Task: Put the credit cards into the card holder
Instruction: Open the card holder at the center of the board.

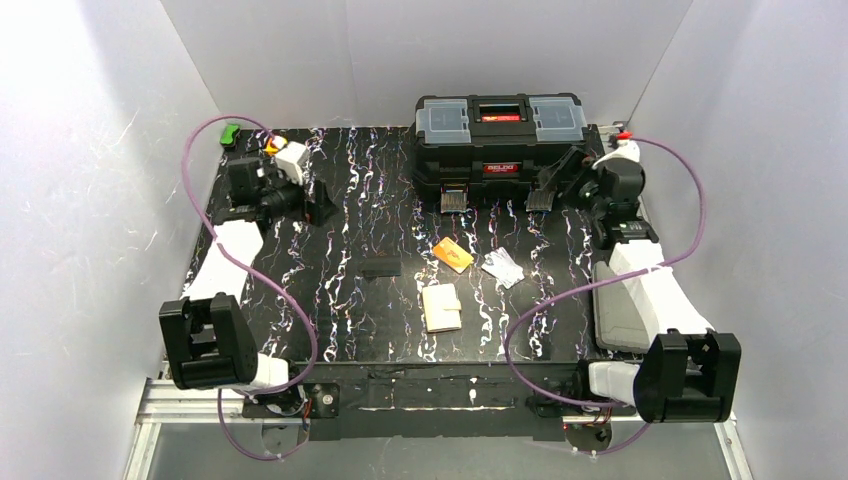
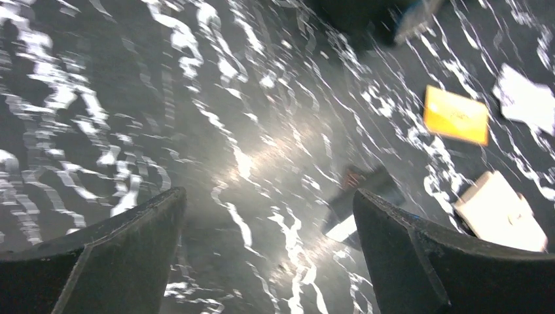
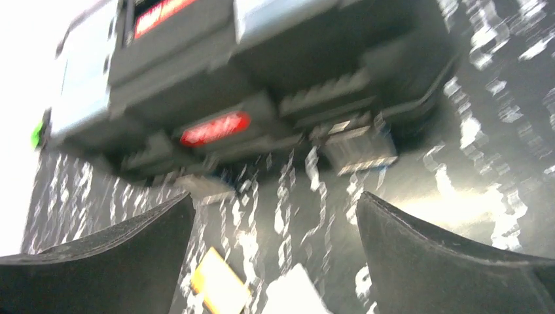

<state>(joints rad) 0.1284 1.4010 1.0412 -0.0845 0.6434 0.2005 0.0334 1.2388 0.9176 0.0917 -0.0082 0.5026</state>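
Note:
An orange credit card [image 1: 452, 253] lies flat mid-table, and a black credit card [image 1: 381, 266] lies to its left, hard to pick out on the dark marbled top. The cream card holder [image 1: 441, 307] lies folded just in front of them. In the left wrist view, the orange card [image 2: 456, 116], black card [image 2: 366, 195] and card holder [image 2: 501, 212] sit off to the right. My left gripper [image 1: 320, 205] [image 2: 268, 196] hovers open at the back left, holding nothing. My right gripper [image 1: 552, 188] [image 3: 275, 197] is open and holding nothing by the toolbox. The orange card [image 3: 219, 288] shows low between its fingers.
A big black toolbox [image 1: 500, 135] [image 3: 229, 72] stands at the back centre-right. A white credit card [image 1: 502, 267] [image 2: 527, 101] lies right of the orange card. A grey flat pad [image 1: 612, 305] sits at the right edge. White walls close in three sides.

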